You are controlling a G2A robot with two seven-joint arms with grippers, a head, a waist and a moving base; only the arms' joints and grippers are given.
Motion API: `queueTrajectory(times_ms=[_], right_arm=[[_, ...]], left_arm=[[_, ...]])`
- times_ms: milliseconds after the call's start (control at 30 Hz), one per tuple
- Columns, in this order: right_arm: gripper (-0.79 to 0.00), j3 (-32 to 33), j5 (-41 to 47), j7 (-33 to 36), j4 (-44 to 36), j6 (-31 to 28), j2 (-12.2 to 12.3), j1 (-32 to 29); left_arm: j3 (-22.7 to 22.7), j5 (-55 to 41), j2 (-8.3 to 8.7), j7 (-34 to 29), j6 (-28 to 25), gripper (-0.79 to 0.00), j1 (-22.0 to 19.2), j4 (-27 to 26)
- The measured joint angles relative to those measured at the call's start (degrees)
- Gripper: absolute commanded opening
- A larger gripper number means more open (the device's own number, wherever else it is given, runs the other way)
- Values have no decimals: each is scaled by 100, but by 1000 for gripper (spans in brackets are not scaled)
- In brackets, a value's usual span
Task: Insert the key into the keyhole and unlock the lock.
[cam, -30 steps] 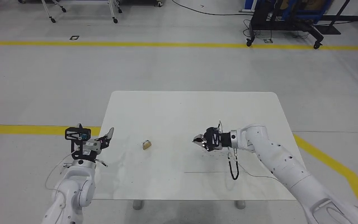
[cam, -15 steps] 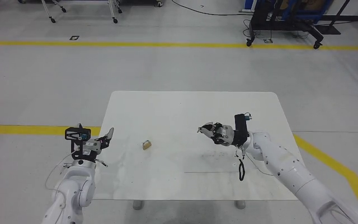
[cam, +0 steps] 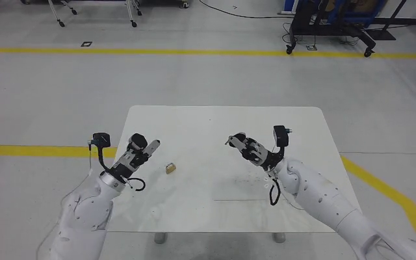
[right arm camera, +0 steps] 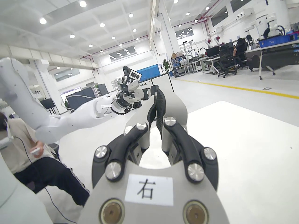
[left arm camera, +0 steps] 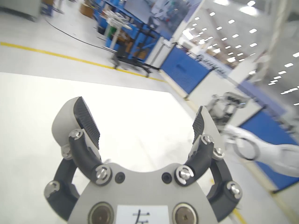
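Note:
A small brass lock (cam: 170, 168) lies on the white table (cam: 195, 123), left of the middle. My left gripper (cam: 151, 147) hangs just left of the lock and a little above it; in the left wrist view (left arm camera: 144, 120) its fingers stand wide open with nothing between them. My right gripper (cam: 232, 140) is raised over the table's middle, well to the right of the lock. Its pads (right arm camera: 161, 115) are pressed together in the right wrist view. I cannot tell whether a key sits between them.
A black cable loop (cam: 273, 195) hangs from the right forearm over the table. The table's near edge (cam: 221, 230) runs close under both arms. The left arm (right arm camera: 98, 110) shows far off in the right wrist view.
The left arm has swung in from beyond the table's left edge to just beside the lock. The right gripper has risen higher above the table and turned, staying shut.

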Motion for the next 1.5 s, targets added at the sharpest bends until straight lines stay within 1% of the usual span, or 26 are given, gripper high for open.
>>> queueTrajectory(times_ms=[33, 67, 100, 167, 233, 300, 367, 433, 500, 533, 600, 667, 700, 767, 833, 933, 1033, 1100, 1167, 1233, 1333, 1433, 1467, 1500], right_arm=[[-785, -14, 154, 160, 19, 0, 10, 52], [-785, -16, 228, 256, 24, 0, 17, 75], [-785, -14, 246, 283, 23, 0, 19, 79], [-785, -10, 232, 267, 20, 0, 19, 74], [-785, -10, 226, 258, 19, 0, 18, 72], [-785, -10, 227, 261, 19, 2, 18, 70], [-785, -1, 289, 375, -11, 107, 13, 16], [-785, -4, 556, 738, -33, 328, -4, -52], [-785, -17, 895, 1124, -49, 518, -29, -57], [-785, -15, 1135, 1355, -72, 602, -47, -51], [-785, 5, 1547, 1694, -111, 671, -74, -47], [-785, -3, 1904, 1994, -126, 692, -100, -58], [-785, -13, 2126, 2206, -121, 735, -118, -50], [-785, -31, 2422, 2526, -104, 812, -149, -24], [-785, -33, 2649, 2836, -92, 853, -185, 20], [-785, -30, 2809, 3152, -87, 781, -232, 43], [-785, -13, 2974, 3357, -80, 637, -278, 43], [-785, -2, 3090, 3478, -66, 533, -310, 39], [-785, 9, 3170, 3579, -42, 465, -337, 41], [-785, 33, 3223, 3676, -1, 426, -365, 48], [-785, 94, 3247, 3734, 54, 410, -398, 44], [-785, 184, 3215, 3713, 96, 410, -424, 20], [-785, 208, 3202, 3708, 104, 412, -432, 11], [-785, 234, 3188, 3712, 108, 415, -444, -1]], left_arm=[[4, -398, 3, -282, 103, 0, -75, 20], [4, -683, 3, -463, 169, 0, -67, 20], [3, -891, 2, -532, 198, 0, -19, 14], [0, -843, 2, -298, 194, 0, 9, 8], [0, -366, 2, -62, 188, 0, 8, 7], [36, -157, -11, -53, 200, 0, 22, 8], [226, -458, -35, -246, 300, 0, -10, 83], [435, -1371, -52, -915, 497, 0, -223, 330], [594, -2595, -75, -1661, 764, 0, -504, 658], [695, -3477, -91, -2177, 983, 0, -725, 914], [892, -4819, -127, -3063, 1372, 0, -1138, 1402], [1094, -5695, -164, -3822, 1740, 0, -1516, 1866], [1219, -6133, -192, -4249, 1897, 0, -1770, 2202], [1404, -6524, -239, -4719, 1964, 0, -2133, 2684], [1625, -6520, -293, -4996, 1849, 0, -2484, 3110], [1922, -6537, -379, -5241, 1786, 0, -2771, 3373], [2154, -6838, -462, -5413, 2025, 0, -2951, 3523], [2300, -7084, -525, -5487, 2222, -31, -3064, 3662], [2404, -7155, -562, -5386, 2184, -52, -3201, 3821], [2556, -6723, -589, -4977, 1653, -31, -3328, 3916], [2688, -5664, -621, -4361, 712, -28, -3325, 3845], [2711, -4730, -609, -3757, -8, -52, -3253, 3689], [2719, -4452, -601, -3581, -170, -71, -3216, 3627], [2739, -4114, -593, -3381, -323, -108, -3156, 3531]])
